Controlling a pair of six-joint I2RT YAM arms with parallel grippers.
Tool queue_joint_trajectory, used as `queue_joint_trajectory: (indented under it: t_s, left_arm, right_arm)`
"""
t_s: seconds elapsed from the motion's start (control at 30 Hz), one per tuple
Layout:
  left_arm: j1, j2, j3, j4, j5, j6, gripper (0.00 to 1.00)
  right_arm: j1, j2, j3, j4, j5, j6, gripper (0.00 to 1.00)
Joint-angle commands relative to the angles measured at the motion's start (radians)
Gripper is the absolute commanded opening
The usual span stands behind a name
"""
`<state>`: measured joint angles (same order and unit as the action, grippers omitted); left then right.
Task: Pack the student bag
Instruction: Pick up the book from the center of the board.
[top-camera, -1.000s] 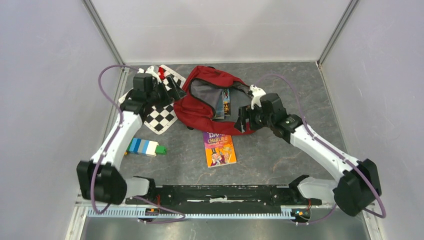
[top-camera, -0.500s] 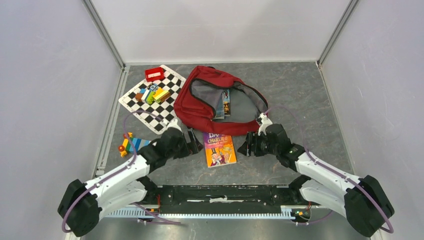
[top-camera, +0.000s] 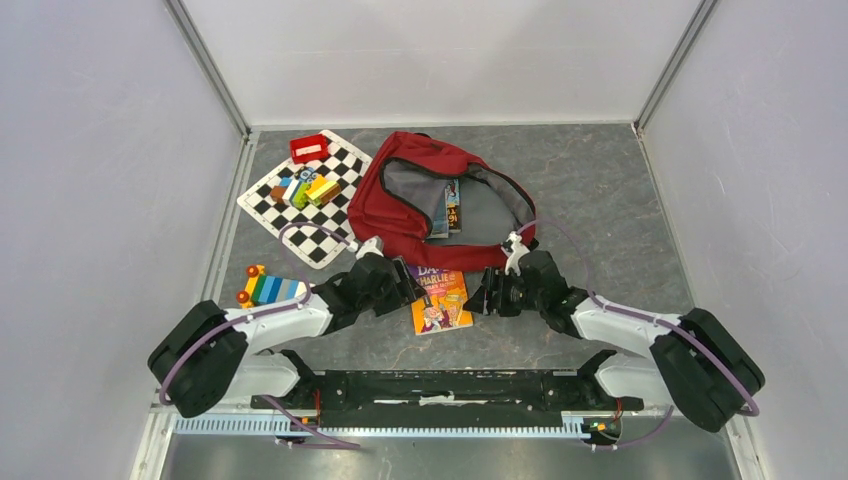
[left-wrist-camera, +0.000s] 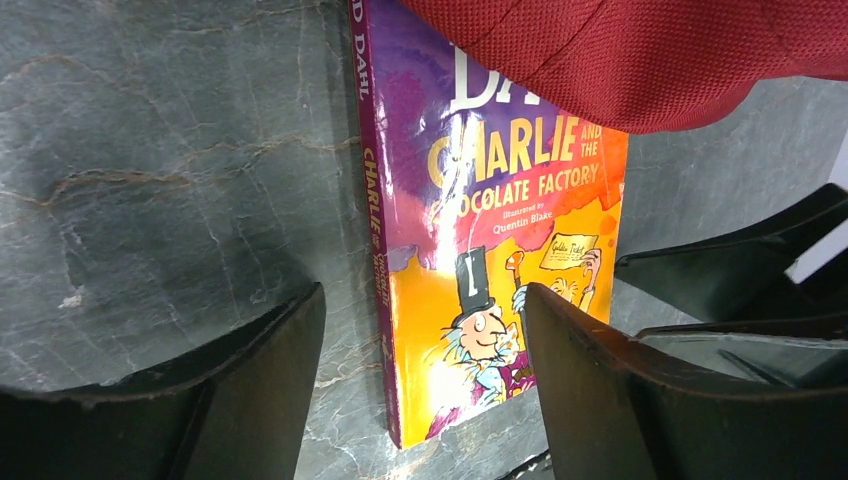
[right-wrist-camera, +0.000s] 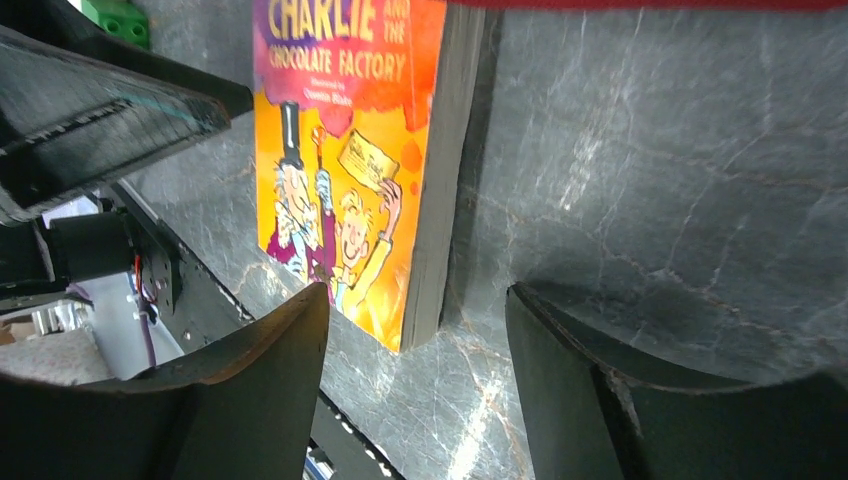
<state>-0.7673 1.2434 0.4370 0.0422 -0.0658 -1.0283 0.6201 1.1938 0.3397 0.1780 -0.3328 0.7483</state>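
Student bag (top-camera: 395, 222): far centre of the table, lying open; only the top view shows books (top-camera: 448, 208) inside, against grey lining.
Chequered mat (top-camera: 318, 235): far left, carrying coloured blocks (top-camera: 308, 188); a small red box (top-camera: 309, 148) sits at its far corner.
Paperback (top-camera: 441, 303): just near of the bag; the wrist views show its far end under the bag's red edge.
Left gripper (top-camera: 405, 285): fingers apart, astride the spine.
Right gripper (top-camera: 485, 297): fingers apart, astride the page edge.

White arms (top-camera: 285, 318) with black joints, black grippers (left-wrist-camera: 424, 295), purple cables (top-camera: 305, 226).
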Motion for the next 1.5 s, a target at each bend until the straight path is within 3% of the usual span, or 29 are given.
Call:
queue_joint_trajectory:
  t_s: [0.0, 0.17, 0.43, 0.73, 0.83, 0.93, 1.1, 1.3, 1.47]
  left_arm:
    - [-0.005, 0.020, 0.019, 0.024, 0.015, -0.032, 0.76]
    - [-0.008, 0.020, -0.026, 0.074, 0.059, -0.042, 0.71]
    - [-0.017, -0.001, -0.092, 0.107, 0.119, -0.063, 0.53]
    - [-0.020, 0.002, -0.136, 0.173, 0.160, -0.082, 0.48]
    - [-0.020, -0.025, -0.139, 0.148, 0.143, -0.087, 0.48]
    - [-0.020, -0.075, -0.136, 0.089, 0.115, -0.088, 0.48]
    - [-0.020, -0.206, -0.135, -0.028, 0.070, -0.093, 0.55]
    - [-0.020, -0.416, -0.106, -0.231, 0.011, -0.107, 0.70]
    - [-0.018, -0.599, -0.032, -0.410, -0.017, -0.094, 0.93]
  right_arm:
    - [0.031, 0.052, -0.036, 0.125, -0.014, 0.063, 0.70]
    - [0.058, 0.109, -0.070, 0.221, -0.026, 0.124, 0.69]
    - [0.153, 0.174, -0.076, 0.346, 0.052, 0.225, 0.68]
    - [0.227, 0.218, -0.070, 0.399, 0.132, 0.270, 0.64]
    - [0.233, 0.195, -0.073, 0.364, 0.174, 0.269, 0.51]
    - [0.234, 0.147, -0.077, 0.305, 0.211, 0.257, 0.30]
    - [0.235, 0.044, -0.101, 0.230, 0.244, 0.263, 0.00]
    - [0.234, -0.112, -0.106, 0.094, 0.215, 0.216, 0.00]
    - [0.235, -0.212, -0.019, -0.073, 0.079, 0.093, 0.00]
